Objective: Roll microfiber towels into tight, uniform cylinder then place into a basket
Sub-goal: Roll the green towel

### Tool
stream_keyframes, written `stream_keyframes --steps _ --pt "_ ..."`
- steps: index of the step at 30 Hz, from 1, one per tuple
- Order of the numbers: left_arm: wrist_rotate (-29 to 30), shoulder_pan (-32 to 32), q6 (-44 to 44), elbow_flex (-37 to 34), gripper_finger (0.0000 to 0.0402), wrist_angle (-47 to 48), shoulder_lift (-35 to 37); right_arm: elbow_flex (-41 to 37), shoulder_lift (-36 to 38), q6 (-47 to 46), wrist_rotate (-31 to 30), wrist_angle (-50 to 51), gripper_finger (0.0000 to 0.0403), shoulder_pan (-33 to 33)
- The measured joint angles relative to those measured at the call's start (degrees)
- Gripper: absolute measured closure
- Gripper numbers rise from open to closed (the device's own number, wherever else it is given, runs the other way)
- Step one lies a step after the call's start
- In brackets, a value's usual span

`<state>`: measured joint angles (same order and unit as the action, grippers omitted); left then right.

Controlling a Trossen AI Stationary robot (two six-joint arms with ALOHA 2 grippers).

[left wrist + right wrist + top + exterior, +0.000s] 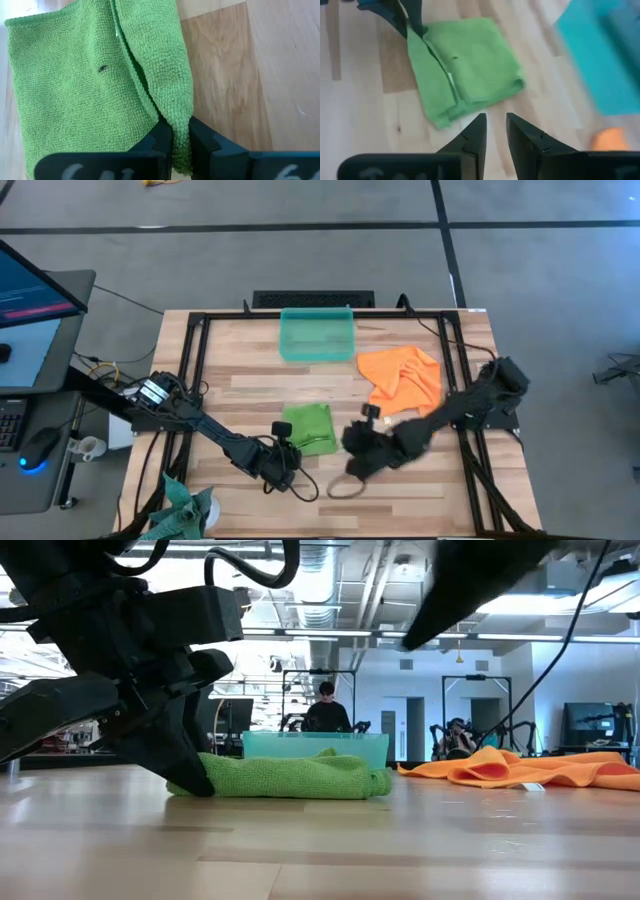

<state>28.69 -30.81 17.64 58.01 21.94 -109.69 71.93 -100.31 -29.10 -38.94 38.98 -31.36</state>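
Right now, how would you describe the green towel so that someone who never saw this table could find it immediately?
Start from the teal basket at the far middle of the wooden table. Come straight toward the near edge: the lime green towel lies folded flat there, its near corner pinched in the left gripper. Unlike the orange towel crumpled to the right, it is neat, square and green.

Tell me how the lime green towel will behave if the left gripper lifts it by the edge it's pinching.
The green towel probably droops and unfolds: it's soft cloth lying in loose folded layers, and the left gripper pinches only one thin edge. It's likely light, since that small pinch bunches it easily. Its looped weave should resist slipping from the fingers. The right gripper hovers nearby, holding nothing.
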Motion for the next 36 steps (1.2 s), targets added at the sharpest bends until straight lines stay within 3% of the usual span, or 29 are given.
stream_keyframes --steps 4,11,17,21,36 --pt "-0.21 -0.06 -0.51 -0.03 0.0379 -0.09 0.00 -4.84 1.33 -2.66 -6.69 -2.30 0.0305 -5.44" --pt "-0.95 -0.12 -0.52 -0.04 0.0379 -0.18 0.02 -8.98 -2.00 2.76 -7.24 -12.75 0.0305 -6.12" --pt "-1.23 -0.15 -0.51 -0.04 0.0379 -0.51 0.07 -8.82 -6.60 16.97 3.00 -25.92 0.0305 -3.09" --pt "-1.27 -0.17 -0.50 -0.06 0.0378 -0.45 0.07 -8.73 -9.44 25.36 5.98 -33.65 0.0296 -2.00" --pt "-1.27 -0.21 -0.47 -0.04 0.0378 -0.43 0.07 -8.62 -16.51 30.66 3.72 -35.62 0.0156 2.01"
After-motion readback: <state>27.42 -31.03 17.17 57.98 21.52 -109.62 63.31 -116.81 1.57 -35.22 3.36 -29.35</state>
